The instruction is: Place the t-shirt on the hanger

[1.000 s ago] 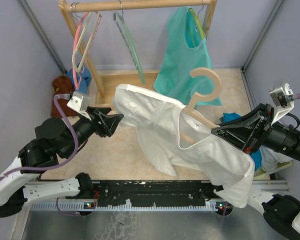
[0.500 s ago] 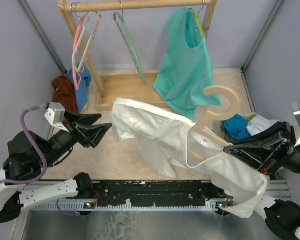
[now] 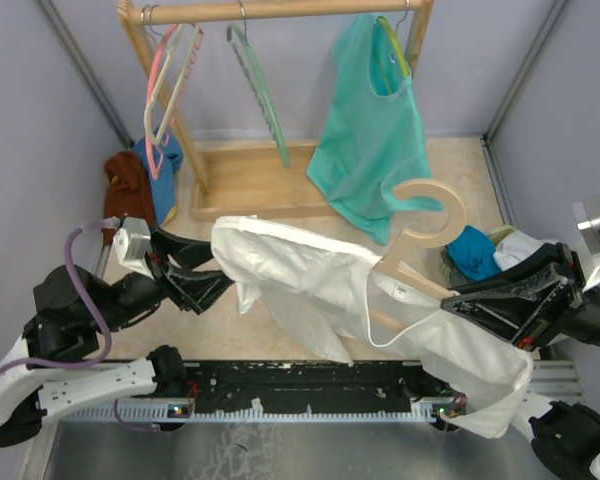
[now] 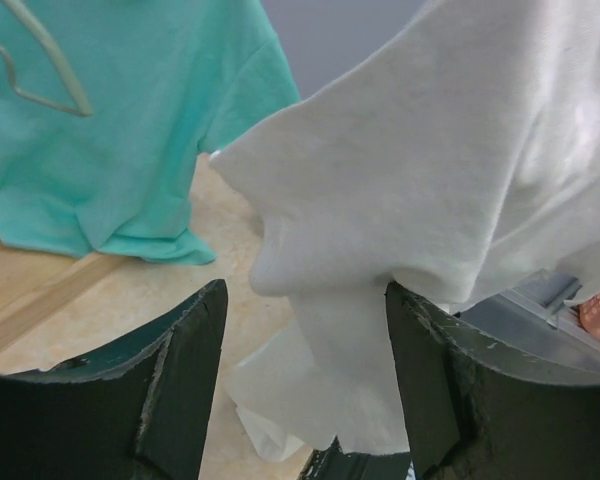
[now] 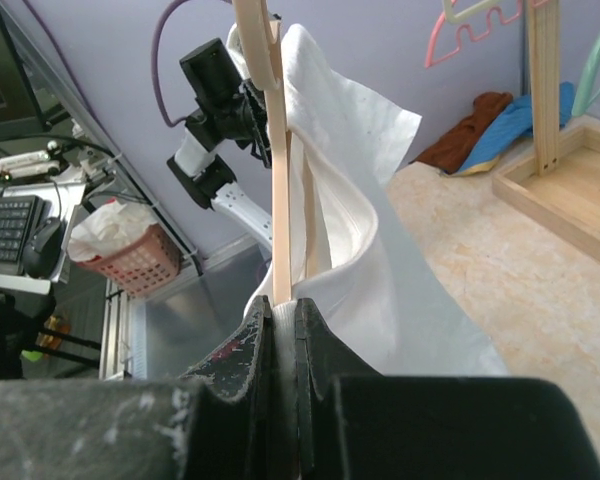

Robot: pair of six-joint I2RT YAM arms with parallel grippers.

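T-shirt: the white t-shirt [image 3: 310, 275] hangs in the air above the desk [image 3: 230, 330], stretched from the left down to the near right, its neck hole around the hanger's stem.
Hanger: the tan hanger [image 3: 393, 250] is tilted, with its hook poking up out of the collar on the right and its right shoulder under the cloth.
Right pincer: the right pincer [image 3: 448, 305] is pressed together on the hanger's bar (some cloth seems caught in with it).
Left pincer: the left pincer [image 3: 220, 278] is spread, with the shirt's left edge between its fingers but not yet pinched.
Change: half a second ago the left pincer stood clear of the shirt. Now it has closed in on the sleeve.
Meaning: probably a fresh grab to pull the left shoulder over the hanger's free end, so the task looks well along.
Behind: the teal top [image 3: 370, 140] hangs on the far rack [image 3: 280, 10].
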